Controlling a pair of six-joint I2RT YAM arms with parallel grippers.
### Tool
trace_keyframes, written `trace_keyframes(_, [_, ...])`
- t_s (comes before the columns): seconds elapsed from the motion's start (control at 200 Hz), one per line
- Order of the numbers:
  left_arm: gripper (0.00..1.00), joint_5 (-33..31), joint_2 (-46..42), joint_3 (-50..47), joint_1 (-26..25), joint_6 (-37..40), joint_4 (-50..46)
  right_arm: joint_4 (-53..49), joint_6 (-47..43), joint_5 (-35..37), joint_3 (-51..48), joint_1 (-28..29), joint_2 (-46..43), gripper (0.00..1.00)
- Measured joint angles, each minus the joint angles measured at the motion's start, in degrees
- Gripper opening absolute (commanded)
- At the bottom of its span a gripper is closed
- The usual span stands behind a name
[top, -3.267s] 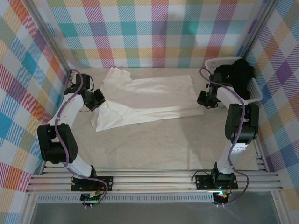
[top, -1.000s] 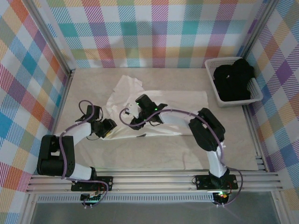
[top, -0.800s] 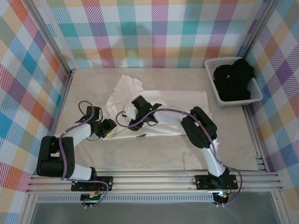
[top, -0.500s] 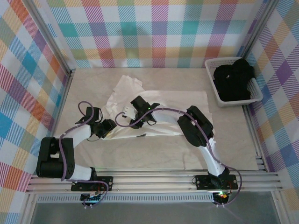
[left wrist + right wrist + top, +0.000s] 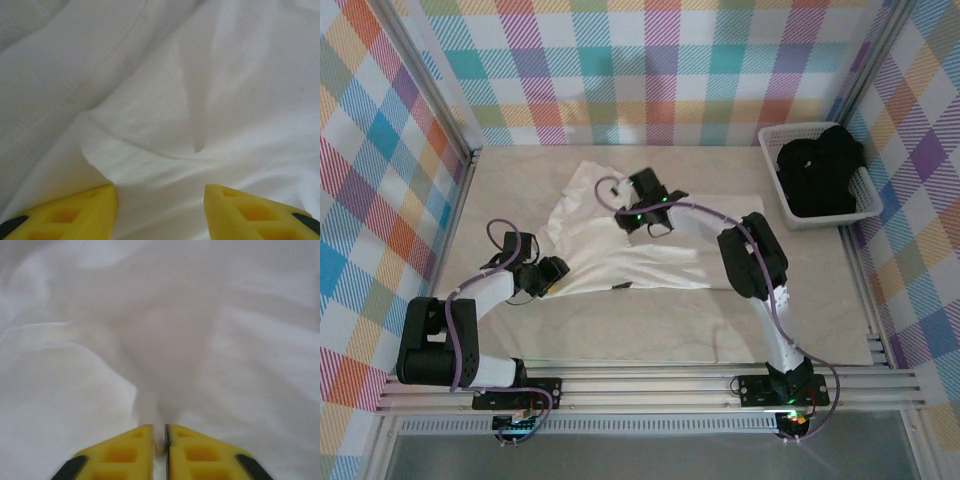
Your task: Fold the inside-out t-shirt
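Observation:
The inside-out t-shirt (image 5: pixel 700 250) lies rumpled and white across the middle of the table. My left gripper (image 5: pixel 552 275) rests low at the shirt's near left corner. In the left wrist view its yellow fingers (image 5: pixel 95 207) stand apart over creased cloth (image 5: pixel 200 75), so that gripper (image 5: pixel 157 200) is open. My right gripper (image 5: pixel 632 218) reaches across to the shirt's far left part. In the right wrist view it (image 5: pixel 160 432) is shut on a raised ridge of the white cloth (image 5: pixel 225 340), which runs up between the fingertips.
A white plastic basket (image 5: pixel 773 168) holding a black garment (image 5: pixel 820 170) stands at the far right. Checked walls close the table on three sides. Bare tabletop (image 5: pixel 650 330) stretches in front of the shirt.
My right gripper closed on a fold of the shirt and moved from the shirt's near-left middle toward the far side, drawing cloth with it. The left arm moved down to the shirt's near left corner.

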Motion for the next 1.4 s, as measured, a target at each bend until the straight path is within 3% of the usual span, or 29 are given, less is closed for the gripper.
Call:
trace_keyframes(0.17, [0.53, -0.33, -0.39, -0.02, 0.0, 0.44, -0.22, -0.85, 7.5, -3.13, -0.07, -5.22, 0.39, 0.5])
trace_keyframes(0.29, [0.55, -1.57, -1.7, 0.0, 0.0, 0.87, -1.75, -1.29, 8.79, -4.63, -7.69, -6.03, -3.63, 0.51])
trace_keyframes(0.47, [0.59, -7.28, -10.82, 0.0, -0.63, 0.92, -6.86, -7.74, 9.9, -2.05, -31.47, -8.68, -27.08, 0.56])
trace_keyframes(0.605, [0.6, -9.73, -13.84, 1.51, -5.64, 0.68, -4.24, -12.59, 13.75, 0.24, -40.28, -19.69, -41.53, 0.55])
trace_keyframes(0.745, [0.59, -6.47, -0.87, 8.61, -8.81, 0.24, -0.87, -16.09, 16.28, 5.18, -41.53, -28.5, -38.36, 0.53])
trace_keyframes(0.865, [0.58, -5.55, 7.61, 11.63, -8.5, 0.81, -0.26, -20.26, 16.74, 7.23, -41.51, -29.11, -32.04, 0.5])
trace_keyframes(1.0, [0.58, -4.39, 9.22, 9.66, -7.91, 0.98, -0.28, -24.33, 17.03, 7.3, -41.99, -29.14, -30.42, 0.49])
trace_keyframes(1.105, [0.58, -4.17, 5.14, 5.29, -7.89, 0.94, 0.74, -25.59, 18.23, 6.54, -44.57, -29.14, -32.54, 0.48])
trace_keyframes(1.24, [0.58, -3.91, -6.75, -4.63, -8.17, -0.7, -0.44, -27.15, 21.75, 4.09, -51.95, -29.09, -39.39, 0.46])
trace_keyframes(1.4, [0.61, -6.27, -19.78, -7.98, -8.39, -2.75, -10.64, -30.08, 24.83, 3.56, -56.26, -28.3, -49.64, 0.54])
